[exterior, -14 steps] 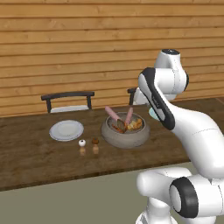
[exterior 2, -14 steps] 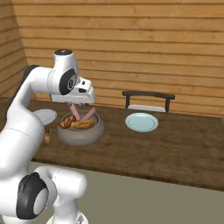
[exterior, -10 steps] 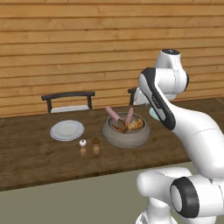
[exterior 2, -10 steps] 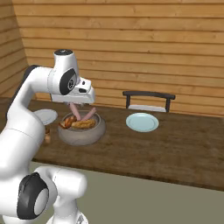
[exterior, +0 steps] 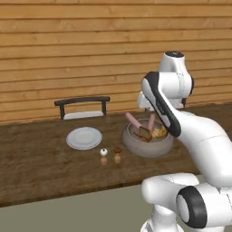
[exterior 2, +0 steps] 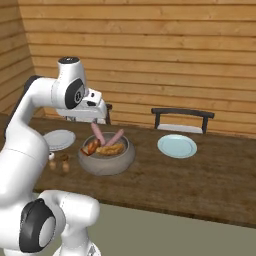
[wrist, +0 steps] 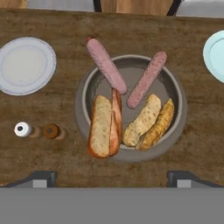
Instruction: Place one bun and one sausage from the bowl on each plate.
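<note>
Hand view is showing the gripper [wrist: 112,177] spread wide above the bowl [wrist: 131,107] — right base view is adding the blue-green plate [exterior 2: 177,146] whole.

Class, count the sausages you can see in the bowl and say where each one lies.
2. One sausage leans over the bowl's upper-left rim; the other sausage leans on the upper-right rim. More may hide under the buns.

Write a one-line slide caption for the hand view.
Open gripper above the bowl of buns and sausages, both plates bare.
</note>
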Tool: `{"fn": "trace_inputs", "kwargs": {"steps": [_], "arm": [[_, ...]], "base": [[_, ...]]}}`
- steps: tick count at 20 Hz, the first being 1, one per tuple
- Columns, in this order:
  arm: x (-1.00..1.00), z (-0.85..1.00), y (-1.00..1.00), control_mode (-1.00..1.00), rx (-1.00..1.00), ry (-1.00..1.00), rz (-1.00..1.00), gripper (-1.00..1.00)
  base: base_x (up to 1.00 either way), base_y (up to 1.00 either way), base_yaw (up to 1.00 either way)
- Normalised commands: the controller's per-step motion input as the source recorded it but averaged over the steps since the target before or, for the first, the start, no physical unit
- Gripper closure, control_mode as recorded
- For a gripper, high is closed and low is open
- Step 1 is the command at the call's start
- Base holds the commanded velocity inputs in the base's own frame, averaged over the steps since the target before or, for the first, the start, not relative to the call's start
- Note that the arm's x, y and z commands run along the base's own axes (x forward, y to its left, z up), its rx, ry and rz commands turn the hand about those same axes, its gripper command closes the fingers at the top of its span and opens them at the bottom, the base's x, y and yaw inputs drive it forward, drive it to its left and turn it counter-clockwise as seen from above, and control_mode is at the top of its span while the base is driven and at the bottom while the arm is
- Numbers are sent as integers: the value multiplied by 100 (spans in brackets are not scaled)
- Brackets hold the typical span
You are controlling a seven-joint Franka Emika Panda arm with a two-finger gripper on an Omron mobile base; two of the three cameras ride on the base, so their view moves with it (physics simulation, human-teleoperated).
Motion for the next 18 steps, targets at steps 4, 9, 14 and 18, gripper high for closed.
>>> {"fn": "trace_inputs", "kwargs": {"steps": [4, 9, 14, 18], "arm": [[0, 0, 0, 100, 0, 0, 0, -100], [0, 0, 0, 100, 0, 0, 0, -100], [0, 0, 0, 100, 0, 0, 0, -100], [21, -13, 0, -100, 0, 4, 0, -100]], "base": [[50, -96, 0], [71, -6, 7], [21, 0, 1], [14, 0, 0]]}}
